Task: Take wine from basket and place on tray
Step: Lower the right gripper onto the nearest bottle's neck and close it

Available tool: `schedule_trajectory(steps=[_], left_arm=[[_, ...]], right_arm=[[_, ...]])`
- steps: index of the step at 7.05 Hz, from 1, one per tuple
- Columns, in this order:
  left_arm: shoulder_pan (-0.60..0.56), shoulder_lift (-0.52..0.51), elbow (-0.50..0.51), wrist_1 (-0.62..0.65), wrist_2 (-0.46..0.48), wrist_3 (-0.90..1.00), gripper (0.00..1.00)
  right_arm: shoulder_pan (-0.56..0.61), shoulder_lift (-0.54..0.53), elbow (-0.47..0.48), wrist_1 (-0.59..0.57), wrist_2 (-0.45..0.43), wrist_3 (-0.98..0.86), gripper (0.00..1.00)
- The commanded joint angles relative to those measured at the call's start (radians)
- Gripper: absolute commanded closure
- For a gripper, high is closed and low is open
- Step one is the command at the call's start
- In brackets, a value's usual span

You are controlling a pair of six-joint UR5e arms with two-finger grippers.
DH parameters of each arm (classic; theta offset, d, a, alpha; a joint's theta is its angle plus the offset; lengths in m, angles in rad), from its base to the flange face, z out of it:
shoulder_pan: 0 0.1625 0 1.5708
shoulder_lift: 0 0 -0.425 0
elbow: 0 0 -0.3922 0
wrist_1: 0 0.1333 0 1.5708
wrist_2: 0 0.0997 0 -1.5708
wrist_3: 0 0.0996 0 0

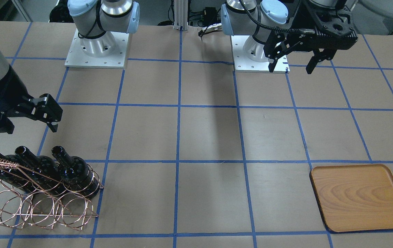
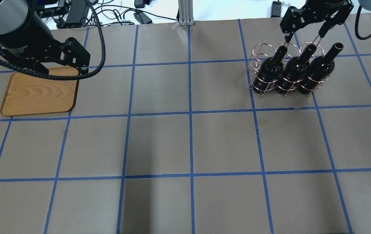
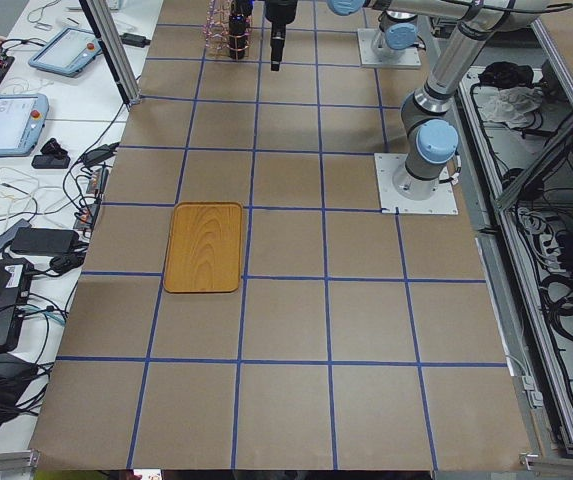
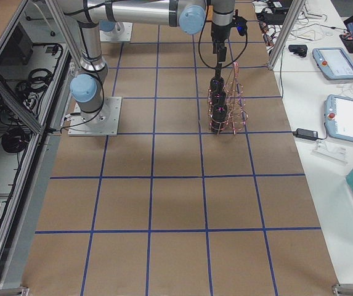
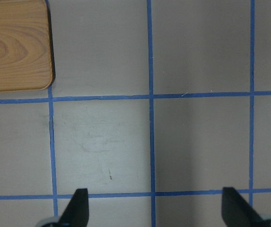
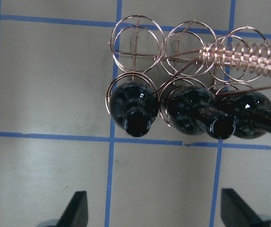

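Three dark wine bottles [image 2: 271,68] [image 2: 294,67] [image 2: 318,68] stand side by side in the copper wire basket [image 2: 259,51], necks pointing straight up. They also show in the front view [image 1: 74,170] and the right wrist view [image 6: 130,106]. My right gripper [image 2: 304,35] [image 1: 28,128] [image 6: 155,210] is open and empty, above and just behind the bottle mouths. The wooden tray [image 2: 39,92] [image 1: 360,196] lies flat and holds nothing. My left gripper [image 2: 62,69] [image 1: 290,70] [image 5: 156,208] is open and empty, high beside the tray's corner [image 5: 12,42].
The table is covered in brown paper with a blue tape grid. The basket's coiled handle bar [image 6: 249,54] runs over the bottles on one side. The arm bases [image 1: 96,44] [image 1: 260,48] stand at the robot's edge. Cables and tablets lie beyond the far edge.
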Motion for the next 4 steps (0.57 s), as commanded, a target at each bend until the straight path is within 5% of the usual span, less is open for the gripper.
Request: schedule_trajectory(steps=[1, 4], left_arm=[[0.000, -0.002, -0.001, 0.000, 0.000, 0.000, 0.00], [0.000, 0.001, -0.008, 0.000, 0.003, 0.000, 0.00]], right_arm=[[-0.058, 0.046, -0.004, -0.035, 0.009, -0.069, 0.06], [-0.058, 0.092, 0.012, -0.043, 0.009, -0.060, 0.10]])
